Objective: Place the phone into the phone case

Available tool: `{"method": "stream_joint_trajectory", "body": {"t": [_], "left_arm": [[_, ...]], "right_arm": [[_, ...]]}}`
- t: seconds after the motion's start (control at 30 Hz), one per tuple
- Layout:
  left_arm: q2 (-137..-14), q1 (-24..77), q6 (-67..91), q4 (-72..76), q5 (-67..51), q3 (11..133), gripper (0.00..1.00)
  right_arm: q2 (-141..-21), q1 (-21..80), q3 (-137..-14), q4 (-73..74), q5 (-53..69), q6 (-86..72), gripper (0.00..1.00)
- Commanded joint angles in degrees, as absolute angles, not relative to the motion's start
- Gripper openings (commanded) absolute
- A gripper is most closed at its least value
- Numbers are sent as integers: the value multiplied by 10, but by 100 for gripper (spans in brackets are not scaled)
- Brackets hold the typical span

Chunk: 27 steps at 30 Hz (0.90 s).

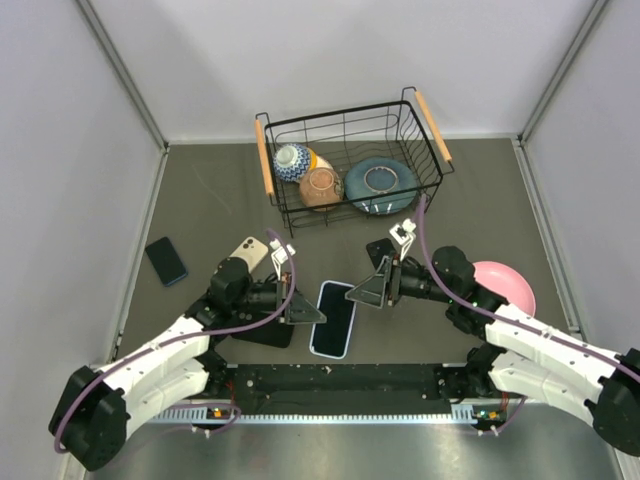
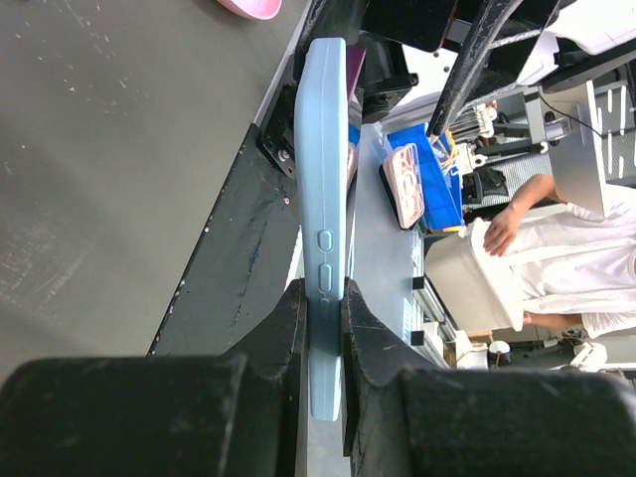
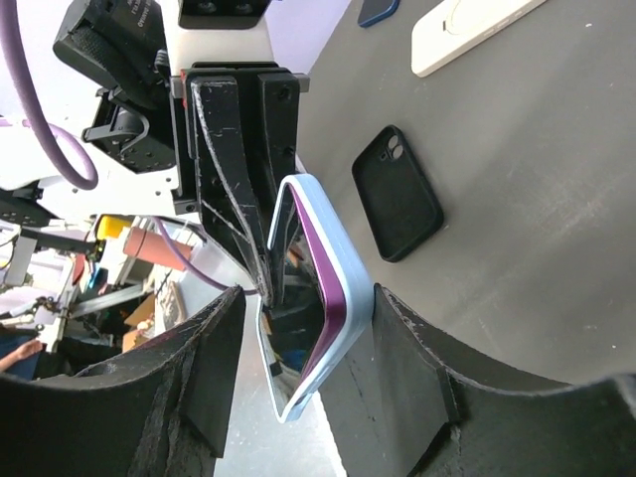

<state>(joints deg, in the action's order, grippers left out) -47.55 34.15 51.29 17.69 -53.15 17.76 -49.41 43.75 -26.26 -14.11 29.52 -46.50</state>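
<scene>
The purple phone (image 3: 334, 288) with its dark screen (image 1: 334, 318) sits partly in a light blue phone case (image 3: 350, 260), its purple edge still showing above the case rim. My left gripper (image 1: 303, 311) is shut on the case's long side; the left wrist view shows the case (image 2: 324, 149) edge-on, pinched between the fingers at its side buttons. My right gripper (image 1: 371, 291) is open, its jaws straddling the phone's end in the right wrist view (image 3: 308, 308). One finger (image 3: 397, 338) rests against the case's back; the other stands apart.
A black case (image 1: 268, 333) lies under the left gripper, also in the right wrist view (image 3: 397, 194). A cream phone (image 1: 249, 252) and a dark blue phone (image 1: 166, 261) lie at left. A pink plate (image 1: 506, 285) is at right. A wire basket (image 1: 270, 160) with bowls stands behind.
</scene>
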Motion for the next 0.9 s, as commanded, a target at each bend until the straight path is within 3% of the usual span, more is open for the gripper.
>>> {"method": "stream_joint_trajectory", "body": {"t": [0.0, 0.03, 0.07, 0.17, 0.27, 0.6, 0.73, 0.87], "left_arm": [[-497, 341, 544, 271, -557, 170, 0], [-499, 341, 541, 260, -553, 172, 0], [-502, 341, 533, 244, -549, 182, 0], [-508, 340, 491, 141, -516, 208, 0], [-512, 339, 446, 26, -455, 242, 0], [-569, 341, 445, 4, -427, 265, 0], [-570, 341, 444, 3, -423, 279, 0], [-574, 341, 477, 30, -450, 283, 0]], "right_arm": [[-499, 435, -261, -237, 321, -485, 50], [-498, 434, -257, -241, 321, -489, 47], [-497, 435, -258, -239, 320, -491, 33], [-486, 434, -258, -230, 304, -489, 11], [-457, 434, -261, -200, 248, -503, 0], [-433, 434, -243, -158, 164, -598, 0], [-411, 434, -182, -226, 156, -650, 0], [-414, 434, -128, -370, 203, -689, 30]]}}
